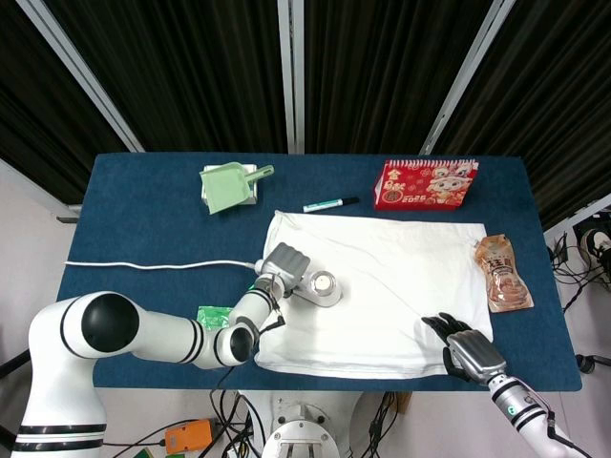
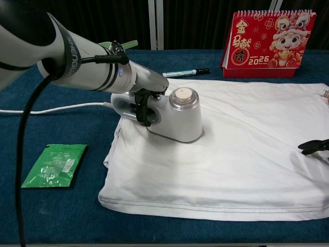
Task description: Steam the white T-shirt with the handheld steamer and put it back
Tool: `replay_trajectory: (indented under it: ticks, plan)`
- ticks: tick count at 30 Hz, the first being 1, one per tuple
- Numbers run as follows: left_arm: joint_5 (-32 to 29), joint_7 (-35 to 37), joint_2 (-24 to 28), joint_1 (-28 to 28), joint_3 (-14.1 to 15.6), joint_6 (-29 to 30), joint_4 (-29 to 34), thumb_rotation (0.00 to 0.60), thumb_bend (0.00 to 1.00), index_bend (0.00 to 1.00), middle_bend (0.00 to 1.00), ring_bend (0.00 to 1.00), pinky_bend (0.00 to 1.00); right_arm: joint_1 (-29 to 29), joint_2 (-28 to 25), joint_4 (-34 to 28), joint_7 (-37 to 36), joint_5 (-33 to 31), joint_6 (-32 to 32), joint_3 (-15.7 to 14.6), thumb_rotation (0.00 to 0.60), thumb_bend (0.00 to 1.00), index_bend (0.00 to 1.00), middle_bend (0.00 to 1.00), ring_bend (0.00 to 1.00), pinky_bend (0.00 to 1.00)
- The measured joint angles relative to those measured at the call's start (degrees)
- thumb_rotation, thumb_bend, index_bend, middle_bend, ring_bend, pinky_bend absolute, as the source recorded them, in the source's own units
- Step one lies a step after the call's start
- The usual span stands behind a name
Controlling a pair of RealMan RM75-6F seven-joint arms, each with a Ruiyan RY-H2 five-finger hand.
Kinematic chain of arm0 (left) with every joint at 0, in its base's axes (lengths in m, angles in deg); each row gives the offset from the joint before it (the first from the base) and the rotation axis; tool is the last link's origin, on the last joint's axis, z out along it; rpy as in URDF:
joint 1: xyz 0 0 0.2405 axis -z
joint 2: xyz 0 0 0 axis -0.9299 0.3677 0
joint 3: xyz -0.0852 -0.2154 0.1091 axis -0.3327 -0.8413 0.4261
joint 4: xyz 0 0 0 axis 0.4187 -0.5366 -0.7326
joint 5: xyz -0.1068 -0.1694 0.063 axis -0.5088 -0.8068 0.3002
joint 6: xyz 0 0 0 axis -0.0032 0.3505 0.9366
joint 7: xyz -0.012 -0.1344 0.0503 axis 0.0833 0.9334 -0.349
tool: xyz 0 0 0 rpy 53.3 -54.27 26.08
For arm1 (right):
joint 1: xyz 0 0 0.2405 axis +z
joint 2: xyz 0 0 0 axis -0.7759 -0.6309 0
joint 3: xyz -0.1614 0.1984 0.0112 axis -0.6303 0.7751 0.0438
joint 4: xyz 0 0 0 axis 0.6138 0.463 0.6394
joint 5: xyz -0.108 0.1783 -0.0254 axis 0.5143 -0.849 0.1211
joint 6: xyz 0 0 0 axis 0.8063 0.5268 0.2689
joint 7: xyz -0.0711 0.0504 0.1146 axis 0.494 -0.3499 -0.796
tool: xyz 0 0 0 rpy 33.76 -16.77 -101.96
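The white T-shirt (image 1: 382,286) (image 2: 241,149) lies flat on the blue table (image 1: 143,229). The grey handheld steamer (image 1: 320,288) (image 2: 180,116) stands on the shirt's left part, its white cord (image 1: 153,266) (image 2: 56,109) trailing left. My left hand (image 1: 284,264) (image 2: 144,90) grips the steamer's handle from above. My right hand (image 1: 461,345) rests on the shirt's near right corner; only its dark fingertips (image 2: 313,146) show at the right edge of the chest view.
A green packet (image 1: 212,317) (image 2: 55,163) lies left of the shirt. A marker (image 1: 330,203) (image 2: 186,72), a red calendar (image 1: 425,184) (image 2: 270,43) and a green dustpan (image 1: 229,186) sit at the back. An orange pouch (image 1: 501,274) lies at the right.
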State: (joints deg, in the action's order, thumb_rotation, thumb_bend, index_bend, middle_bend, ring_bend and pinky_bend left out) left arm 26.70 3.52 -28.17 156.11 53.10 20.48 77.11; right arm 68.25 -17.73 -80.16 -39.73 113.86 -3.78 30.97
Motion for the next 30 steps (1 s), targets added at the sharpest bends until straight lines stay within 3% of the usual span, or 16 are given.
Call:
replay_trajectory:
  ticks: [12,20,27,30]
  plan:
    - [7.3,-1.9,2.0,0.4,2.5,6.8,12.6,0.568,0.61,0.76,0.91,0.71,0.62,0.0,0.2,0.4,-0.5,0.4,0.2,-0.1,0.6,1.0,0.11,0.17,0.08,0.21]
    - [8.6,-2.3,5.2,0.4,3.1,9.6,18.3,0.567,0.6,0.76,0.9,0.7,0.62,-0.4,-0.1,0.7,-1.3,0.9,1.3,-0.2,0.6,1.0,0.11,0.17,0.08,0.21]
    - [12.9,3.5,11.1,-3.6,2.7,12.7,21.2,0.567,0.6,0.76,0.9,0.69,0.61,-1.4,-1.0,0.8,-2.1,1.2,4.2,0.1,0.6,1.0,0.11,0.18,0.08,0.21]
    - [15.0,7.0,14.6,-6.7,3.0,13.7,21.5,0.566,0.59,0.76,0.89,0.69,0.61,-2.2,-1.7,0.8,-2.6,1.3,6.4,0.5,0.6,0.93,0.11,0.17,0.08,0.21]
